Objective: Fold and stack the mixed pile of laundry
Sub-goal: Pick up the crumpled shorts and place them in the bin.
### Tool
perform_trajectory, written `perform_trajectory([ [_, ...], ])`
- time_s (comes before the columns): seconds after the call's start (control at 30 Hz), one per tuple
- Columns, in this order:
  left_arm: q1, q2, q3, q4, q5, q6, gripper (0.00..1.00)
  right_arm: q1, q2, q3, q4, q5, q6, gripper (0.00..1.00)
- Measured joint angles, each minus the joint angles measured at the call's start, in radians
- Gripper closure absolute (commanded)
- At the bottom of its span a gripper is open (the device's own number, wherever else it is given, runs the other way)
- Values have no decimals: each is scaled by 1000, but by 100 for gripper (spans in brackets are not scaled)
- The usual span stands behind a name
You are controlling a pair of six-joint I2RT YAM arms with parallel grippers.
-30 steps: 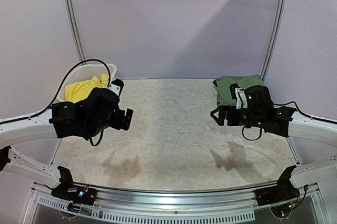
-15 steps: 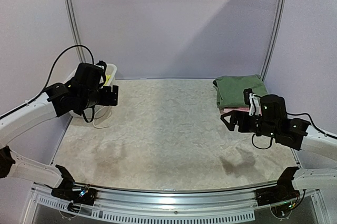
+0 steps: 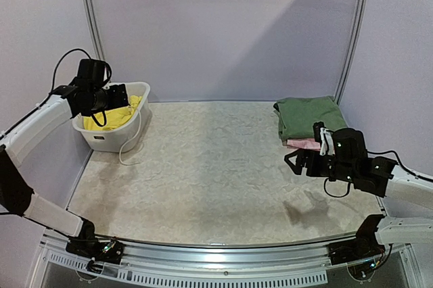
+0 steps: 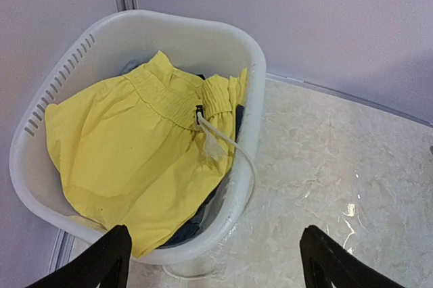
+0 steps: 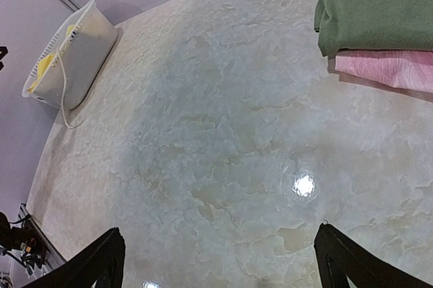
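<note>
Hovering with left pincer (image 4: 213,264) spread wide, empty; just beneath, bright yellow fabric drawstring shorts (image 4: 128,153) crumpled inside white slotted plastic basket (image 4: 256,85). Probably light, limp; best pinched at gathered waistband.

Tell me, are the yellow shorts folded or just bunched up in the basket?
Unfolded. The yellow shorts lie crumpled in the basket, with the drawstring hanging over its rim.

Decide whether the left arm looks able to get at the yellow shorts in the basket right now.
Probably yes: the left pincer hangs over the white basket with its jaws apart, and the yellow shorts lie on top, uncovered, with nothing between.
</note>
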Motion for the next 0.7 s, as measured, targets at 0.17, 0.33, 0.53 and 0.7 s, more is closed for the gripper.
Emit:
perform_trajectory([
  [0.17, 105, 134, 68, 4, 132, -28, 17, 0, -4, -4, -22, -4, 20, 1],
  [0.33, 181, 291, 169, 18, 251, -56, 21, 0, -32, -18, -54, -4, 41, 1],
  [0.53, 212, 501, 352, 16, 345, -68, 27, 0, -85, -25, -106, -3, 61, 1],
  [0.7, 213, 631, 482, -8, 388, -72, 30, 0, -134, -27, -147, -3, 73, 1],
])
